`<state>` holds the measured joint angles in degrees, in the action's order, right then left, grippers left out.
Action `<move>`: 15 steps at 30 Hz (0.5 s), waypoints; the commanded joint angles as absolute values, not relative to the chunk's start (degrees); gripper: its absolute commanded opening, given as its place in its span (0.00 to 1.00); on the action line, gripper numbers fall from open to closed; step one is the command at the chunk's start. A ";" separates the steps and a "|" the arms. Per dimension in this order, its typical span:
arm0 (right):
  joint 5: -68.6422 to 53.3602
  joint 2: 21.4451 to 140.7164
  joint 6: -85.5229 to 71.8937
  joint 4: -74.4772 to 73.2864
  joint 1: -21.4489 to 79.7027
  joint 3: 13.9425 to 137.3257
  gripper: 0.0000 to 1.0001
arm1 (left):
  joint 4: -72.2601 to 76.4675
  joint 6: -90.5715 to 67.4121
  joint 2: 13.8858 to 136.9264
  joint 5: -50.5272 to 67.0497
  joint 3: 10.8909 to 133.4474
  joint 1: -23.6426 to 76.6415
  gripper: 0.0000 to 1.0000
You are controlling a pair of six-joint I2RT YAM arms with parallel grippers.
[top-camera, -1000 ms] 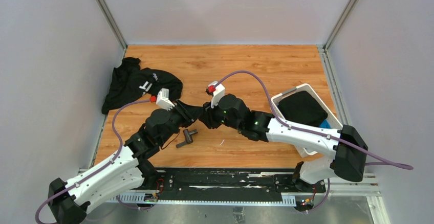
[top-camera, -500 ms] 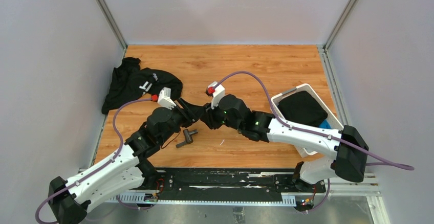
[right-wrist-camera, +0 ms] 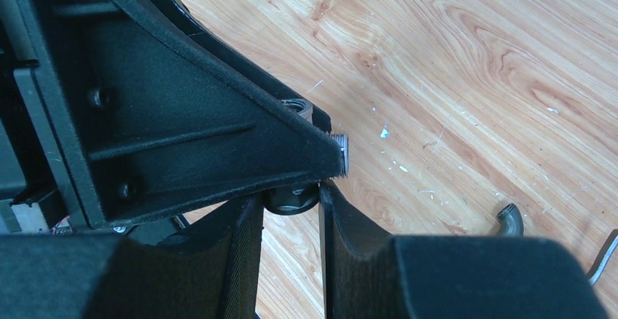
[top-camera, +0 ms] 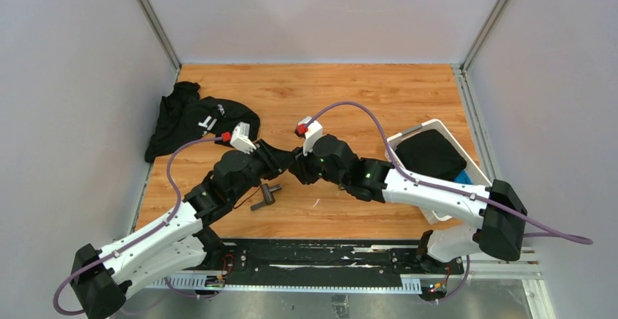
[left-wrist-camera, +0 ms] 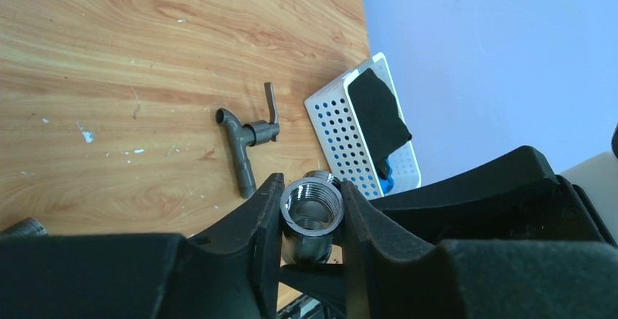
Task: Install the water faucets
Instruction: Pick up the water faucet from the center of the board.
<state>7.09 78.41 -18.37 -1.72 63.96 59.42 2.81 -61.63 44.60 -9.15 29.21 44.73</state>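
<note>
Meeting mid-air, the left end effector (left-wrist-camera: 310,191) was clamped on a threaded fitting (left-wrist-camera: 312,213), the right end effector (right-wrist-camera: 288,197) on a dark piece (right-wrist-camera: 291,201) beside it.

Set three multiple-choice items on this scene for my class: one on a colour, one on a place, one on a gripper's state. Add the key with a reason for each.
1. What colour is the perforated basket?
A) red
B) white
C) green

2. Where does the loose faucet with the lever handle lie?
A) in the basket
B) on the wooden table
C) nowhere in view

3. How is the left gripper?
A) wide open and empty
B) out of view
C) shut on a threaded metal fitting

Key:
1 B, since the left wrist view shows its holed wall as white.
2 B, since it lies flat on the wood, apart from the basket.
3 C, since both fingers press against the fitting's sides.
</note>
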 commanded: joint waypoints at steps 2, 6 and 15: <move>7.47 75.83 -18.51 1.41 65.08 59.65 0.00 | 0.45 -60.56 44.72 -8.25 29.61 44.82 0.00; 10.57 73.71 -18.52 -0.64 64.96 58.76 0.51 | -3.21 -59.83 42.45 -12.70 29.28 44.82 0.00; 14.83 65.86 -32.04 -15.24 49.62 47.19 0.70 | -8.52 -53.44 36.92 -21.83 28.67 44.82 0.00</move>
<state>13.37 66.61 -21.37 -5.08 59.05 52.95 -6.26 -57.91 38.35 -16.29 29.15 44.75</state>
